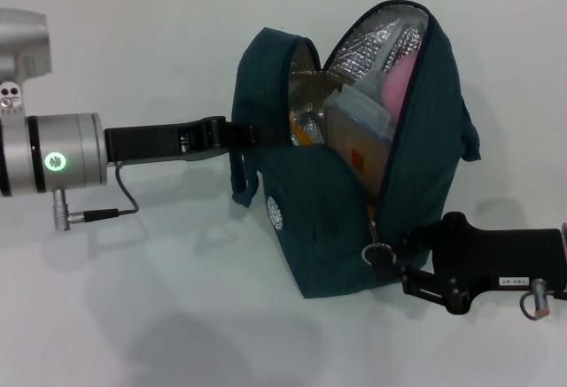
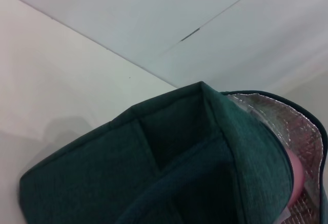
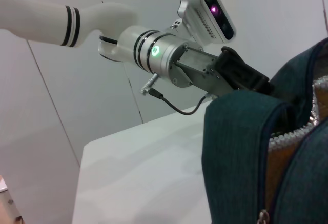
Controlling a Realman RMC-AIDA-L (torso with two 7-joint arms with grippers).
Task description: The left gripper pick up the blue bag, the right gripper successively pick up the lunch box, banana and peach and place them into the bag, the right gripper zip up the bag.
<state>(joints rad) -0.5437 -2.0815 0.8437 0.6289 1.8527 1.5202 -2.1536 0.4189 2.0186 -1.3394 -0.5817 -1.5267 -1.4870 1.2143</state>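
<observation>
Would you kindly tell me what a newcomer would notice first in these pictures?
The blue bag dominates mid-table, gaping open to silver lining, with the lunch box and something pink inside. The left gripper grips its left side by the opening, and the right gripper sits at the metal zipper pull near the bag's base.

Head above — wrists close on blue bag [image 1: 354,219]

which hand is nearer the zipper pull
Right. The right hand is at the zipper pull low on the bag; the left hand grips its far side.

Blue bag [image 2: 169,183] fills the view — foil lining (pink peach [image 2: 296,180] inside).
</observation>
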